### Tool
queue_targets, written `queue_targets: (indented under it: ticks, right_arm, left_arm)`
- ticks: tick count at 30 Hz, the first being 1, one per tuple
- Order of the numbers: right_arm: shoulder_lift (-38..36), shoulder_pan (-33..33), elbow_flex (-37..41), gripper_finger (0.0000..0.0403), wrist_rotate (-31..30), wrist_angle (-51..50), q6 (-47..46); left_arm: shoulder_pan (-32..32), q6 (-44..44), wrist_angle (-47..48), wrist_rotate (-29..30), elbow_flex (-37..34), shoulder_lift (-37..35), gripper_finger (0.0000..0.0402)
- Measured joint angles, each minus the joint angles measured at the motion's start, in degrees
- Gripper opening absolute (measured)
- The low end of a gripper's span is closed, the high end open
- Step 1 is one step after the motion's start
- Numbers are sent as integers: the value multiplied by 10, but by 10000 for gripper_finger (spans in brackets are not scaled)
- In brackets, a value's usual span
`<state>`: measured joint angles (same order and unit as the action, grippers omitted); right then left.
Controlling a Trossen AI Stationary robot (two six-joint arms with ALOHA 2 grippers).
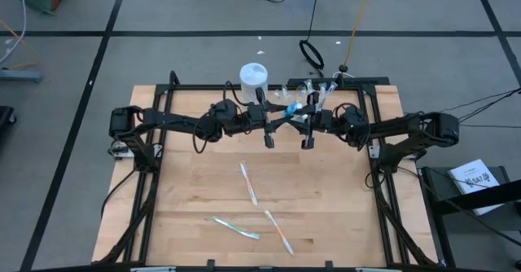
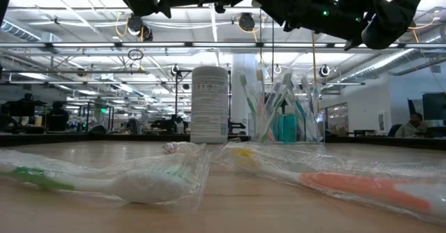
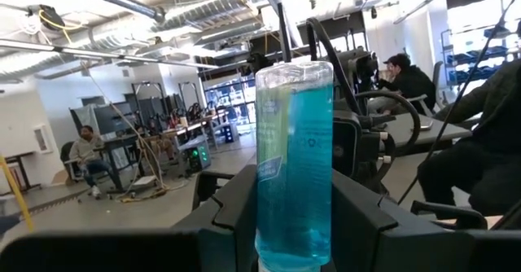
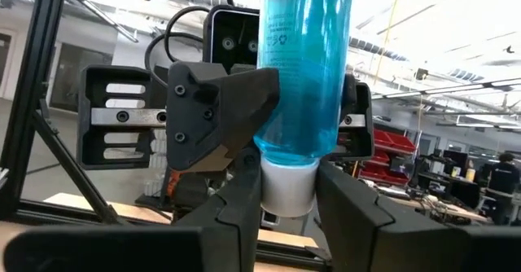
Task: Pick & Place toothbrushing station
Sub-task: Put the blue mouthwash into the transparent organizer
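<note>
A clear tube of blue liquid with a white cap is held upright, cap down, above the table's far middle. My left gripper comes from the left and is shut on its body. My right gripper comes from the right and is shut on its cap. Three wrapped toothbrushes lie flat on the table: one in the middle, a green one and an orange one. A clear cup holding toothbrushes stands at the far edge. My left gripper pinches the tube's blue body near its lower end between its two fingers, coming level from the table's left. The tube stands upright, lifted clear of the table. My right gripper pinches the white cap at the tube's lower end between its two fingers, coming level from the table's right, just under my left gripper's fingers.
A white canister stands at the far edge beside the cup. The black frame runs along the table's left, right and far sides. People sit in the room beyond the table.
</note>
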<state>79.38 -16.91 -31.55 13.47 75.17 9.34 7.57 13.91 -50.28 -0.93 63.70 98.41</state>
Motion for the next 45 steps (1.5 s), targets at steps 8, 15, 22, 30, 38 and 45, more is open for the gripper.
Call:
queue_targets:
  ticks: [8, 15, 22, 30, 38, 45]
  right_arm:
    - [-42, 0, 1, 100, -3, -78, 16]
    - [-62, 0, 1, 100, -20, -119, 38]
    - [-67, 0, 1, 100, -23, -132, 38]
    - [-67, 0, 1, 100, -85, -159, 87]
    - [-68, 0, 1, 100, -137, -225, 178]
    - [-68, 1, 1, 100, -138, -239, 195]
  left_arm:
    - [-2, 44, 9, 2, 0, 0, 118]
    - [-2, 36, 17, 25, 0, 0, 120]
    - [-2, 40, 22, 28, 1, -3, 176]
    - [-3, 40, 34, 81, 1, -3, 213]
    - [-2, 32, 83, 108, 1, -8, 200]
    - [0, -1, 171, 161, 1, -18, 190]
